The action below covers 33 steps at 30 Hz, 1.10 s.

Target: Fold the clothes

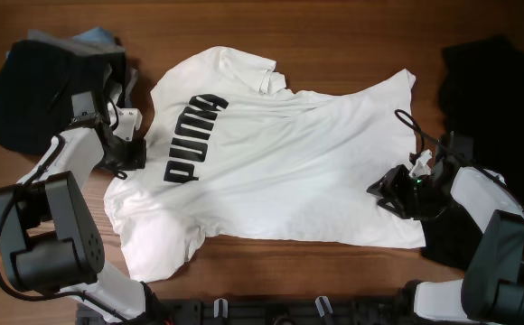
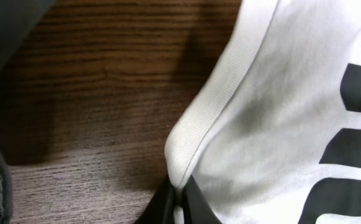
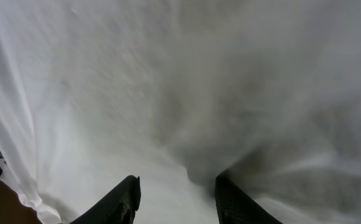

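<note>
Left end effector (image 2: pixel 177 202) is closed tight on the hemmed edge of the white T-shirt (image 1: pixel 289 171), which is spread on the desk (image 1: pixel 334 36). Right end effector (image 3: pixel 177 182) is set half open on the same cloth.

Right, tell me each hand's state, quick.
Left hand: closed on the edge of the shirt.
Right hand: open, resting on the shirt.
</note>
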Available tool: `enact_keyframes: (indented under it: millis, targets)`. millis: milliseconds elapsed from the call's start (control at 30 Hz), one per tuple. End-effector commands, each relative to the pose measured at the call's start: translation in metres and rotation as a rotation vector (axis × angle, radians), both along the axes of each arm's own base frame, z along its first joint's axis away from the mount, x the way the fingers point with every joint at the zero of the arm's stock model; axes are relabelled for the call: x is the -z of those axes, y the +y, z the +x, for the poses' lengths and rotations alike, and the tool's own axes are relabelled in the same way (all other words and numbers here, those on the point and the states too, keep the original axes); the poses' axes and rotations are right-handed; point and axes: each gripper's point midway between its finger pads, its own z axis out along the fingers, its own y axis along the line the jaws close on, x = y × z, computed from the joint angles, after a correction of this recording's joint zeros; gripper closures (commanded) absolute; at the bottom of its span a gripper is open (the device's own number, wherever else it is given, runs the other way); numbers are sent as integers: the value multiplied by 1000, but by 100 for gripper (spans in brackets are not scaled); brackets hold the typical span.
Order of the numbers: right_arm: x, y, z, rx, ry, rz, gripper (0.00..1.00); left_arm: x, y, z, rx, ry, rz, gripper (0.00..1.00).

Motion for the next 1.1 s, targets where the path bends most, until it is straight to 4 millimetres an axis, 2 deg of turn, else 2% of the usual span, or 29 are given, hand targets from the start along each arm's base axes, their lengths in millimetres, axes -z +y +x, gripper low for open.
enact_keyframes:
  millis: [0,67,133,200,267,500,567,600,633,733,800,867,900,967,1067]
  targets:
    - [29,-16,-24,-29,97,-120,55,-6,6,1,-51,-2,17,96]
    - [29,-16,-25,-29,98,-120,55,-27,9,8,-73,-40,27,96]
    - [29,-16,-25,-29,98,-120,55,-38,9,9,-114,-57,21,95]
    - [29,-16,-25,-29,98,-120,54,-41,6,2,-173,-33,0,96]
    - [29,-16,-24,-28,97,-121,55,-38,-8,-6,-186,13,-31,96]
    - [29,-16,-24,-28,95,-121,50,-34,-87,-22,16,88,-60,96]
    - [29,-16,-24,-28,95,-121,49,-32,-100,-30,56,115,-57,69]
    - [29,-16,-24,-28,95,-121,47,-32,-104,-34,71,129,-55,67]
    - [29,-16,-24,-29,94,-121,46,-32,-106,-36,76,137,-54,67]
    - [29,-16,-24,-29,96,-121,42,-34,-95,-42,66,160,4,85]
    - [29,-16,-24,-29,96,-121,41,-39,-84,-40,57,150,68,89]
    - [29,-16,-24,-29,96,-121,41,-49,-77,-36,49,127,105,89]
    - [29,-16,-24,-29,96,-121,41,-54,-74,-32,29,108,125,73]
    - [29,-16,-24,-29,94,-122,41,-61,-66,-20,-6,56,144,54]
    - [29,-16,-24,-29,94,-122,40,-60,-50,-3,-89,-2,112,50]
